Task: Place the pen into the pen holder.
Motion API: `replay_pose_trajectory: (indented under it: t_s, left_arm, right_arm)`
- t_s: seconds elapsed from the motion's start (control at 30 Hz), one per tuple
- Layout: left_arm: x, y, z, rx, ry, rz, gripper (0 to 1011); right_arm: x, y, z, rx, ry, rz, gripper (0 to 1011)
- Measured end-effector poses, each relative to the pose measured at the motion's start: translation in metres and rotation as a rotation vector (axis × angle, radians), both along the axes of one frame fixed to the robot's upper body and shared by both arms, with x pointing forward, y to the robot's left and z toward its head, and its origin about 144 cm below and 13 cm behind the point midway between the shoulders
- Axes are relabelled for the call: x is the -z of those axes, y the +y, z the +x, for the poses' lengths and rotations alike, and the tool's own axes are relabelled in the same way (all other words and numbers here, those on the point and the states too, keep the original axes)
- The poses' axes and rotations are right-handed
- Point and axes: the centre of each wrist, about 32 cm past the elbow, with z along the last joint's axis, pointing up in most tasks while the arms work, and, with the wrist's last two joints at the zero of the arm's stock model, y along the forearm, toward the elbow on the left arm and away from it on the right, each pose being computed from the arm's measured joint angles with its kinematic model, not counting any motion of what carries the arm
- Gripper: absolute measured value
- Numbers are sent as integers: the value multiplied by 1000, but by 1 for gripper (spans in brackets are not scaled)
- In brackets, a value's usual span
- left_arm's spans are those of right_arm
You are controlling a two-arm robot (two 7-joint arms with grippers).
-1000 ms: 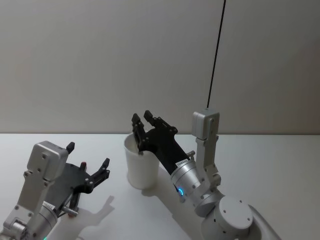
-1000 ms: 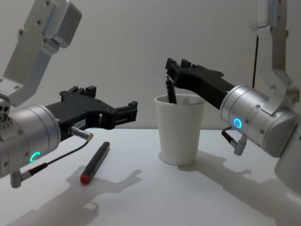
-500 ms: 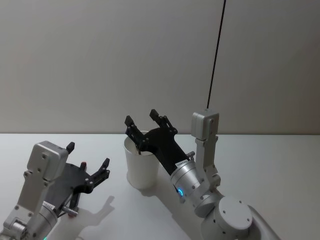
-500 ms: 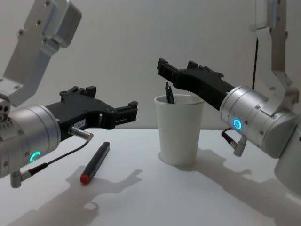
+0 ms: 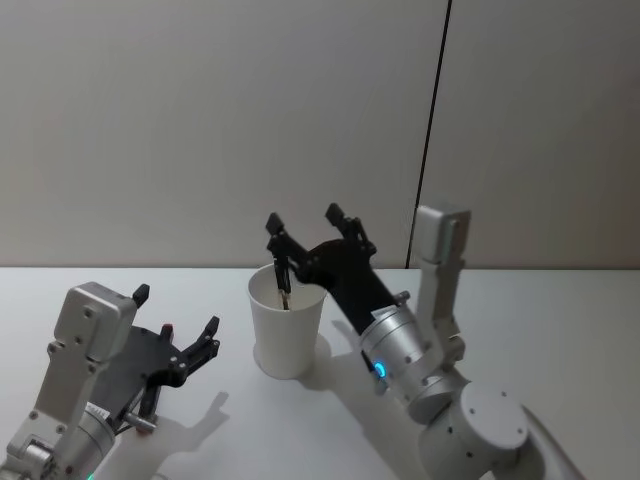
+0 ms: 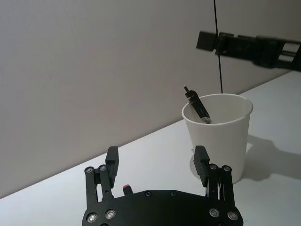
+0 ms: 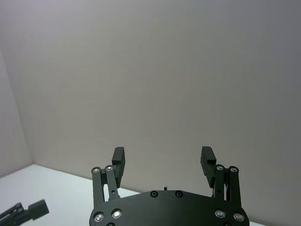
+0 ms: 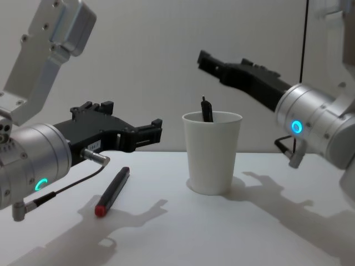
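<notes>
The pen holder (image 5: 287,325) is a white paper cup standing mid-table, also in the chest view (image 8: 212,158) and the left wrist view (image 6: 221,134). A dark pen (image 8: 207,110) leans inside it, its top poking over the rim (image 5: 283,280) (image 6: 197,104). My right gripper (image 5: 303,220) hangs open above and just to the right of the cup, holding nothing (image 7: 163,155). A second pen (image 8: 112,191), black with a red end, lies on the table left of the cup. My left gripper (image 5: 177,310) hovers open above that pen (image 6: 156,157).
The white table (image 8: 183,233) has free room in front of and to the right of the cup. A plain wall with a dark vertical seam (image 5: 430,130) stands behind.
My right gripper, shut on the pen over the cup a second ago, opened and let it drop in, then rose up and back to the right. The left arm stayed still.
</notes>
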Motion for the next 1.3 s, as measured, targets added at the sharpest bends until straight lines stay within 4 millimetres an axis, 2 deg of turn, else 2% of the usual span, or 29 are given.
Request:
replay_pose_trajectory:
  t_s: [0.47, 0.83, 1.3]
  left_arm:
    - [0, 0, 0, 0, 0, 0, 1004]
    - [0, 0, 0, 0, 0, 0, 1004]
    - [0, 0, 0, 0, 0, 0, 1004]
  right_arm:
    - [-22, -20, -20, 77, 48, 106, 1001]
    - [-18, -27, -27, 90, 56, 79, 1001]
    - [-3, -56, -64, 149, 99, -63, 1001]
